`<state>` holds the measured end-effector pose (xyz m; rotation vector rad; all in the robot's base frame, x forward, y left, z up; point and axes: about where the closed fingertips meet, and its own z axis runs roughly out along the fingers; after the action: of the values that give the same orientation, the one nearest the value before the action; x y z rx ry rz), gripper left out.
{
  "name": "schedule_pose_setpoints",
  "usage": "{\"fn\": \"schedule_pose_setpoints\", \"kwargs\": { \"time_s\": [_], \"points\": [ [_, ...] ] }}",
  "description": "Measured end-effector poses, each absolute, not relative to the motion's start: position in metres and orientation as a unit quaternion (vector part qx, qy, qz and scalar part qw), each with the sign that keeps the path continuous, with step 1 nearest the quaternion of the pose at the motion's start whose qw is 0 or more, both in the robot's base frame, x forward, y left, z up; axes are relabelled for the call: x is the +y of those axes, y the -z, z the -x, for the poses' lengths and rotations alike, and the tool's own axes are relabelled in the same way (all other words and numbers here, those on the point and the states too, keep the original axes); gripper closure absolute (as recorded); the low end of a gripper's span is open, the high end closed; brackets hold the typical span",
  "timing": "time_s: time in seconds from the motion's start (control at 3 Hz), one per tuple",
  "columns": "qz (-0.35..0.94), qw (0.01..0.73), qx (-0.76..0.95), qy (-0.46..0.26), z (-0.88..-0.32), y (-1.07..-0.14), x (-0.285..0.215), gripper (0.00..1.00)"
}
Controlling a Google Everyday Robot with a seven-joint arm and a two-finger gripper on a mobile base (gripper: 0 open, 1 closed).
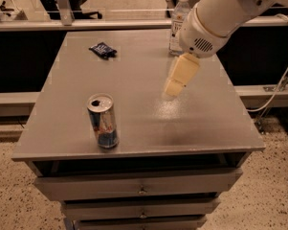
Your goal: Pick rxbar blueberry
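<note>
The rxbar blueberry (103,50), a small flat dark navy wrapper, lies on the grey table top (134,66) near its far left corner. My gripper (172,88), cream-coloured, hangs from the white arm (215,18) above the middle right of the table. It points down and to the left. It is well to the right of the bar and nearer to the camera, and apart from it. Nothing shows in the gripper.
A silver-blue drink can (103,121), opened, stands near the front left of the table. A clear white-capped bottle (177,20) stands at the far edge, partly behind my arm. Drawers (141,188) sit below the top. A cable (284,75) hangs at the right.
</note>
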<state>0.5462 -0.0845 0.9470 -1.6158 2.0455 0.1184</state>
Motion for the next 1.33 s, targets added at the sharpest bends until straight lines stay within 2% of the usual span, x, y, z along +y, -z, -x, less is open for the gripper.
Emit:
{"fn": "schedule_pose_setpoints", "kwargs": {
  "time_s": [0.67,1.33],
  "points": [
    [0.594,0.286,0.748,-0.07,-0.557,-0.945,-0.066,0.0],
    [0.576,0.371,0.712,-0.156,-0.63,-0.943,0.029,0.0]
  ]
}}
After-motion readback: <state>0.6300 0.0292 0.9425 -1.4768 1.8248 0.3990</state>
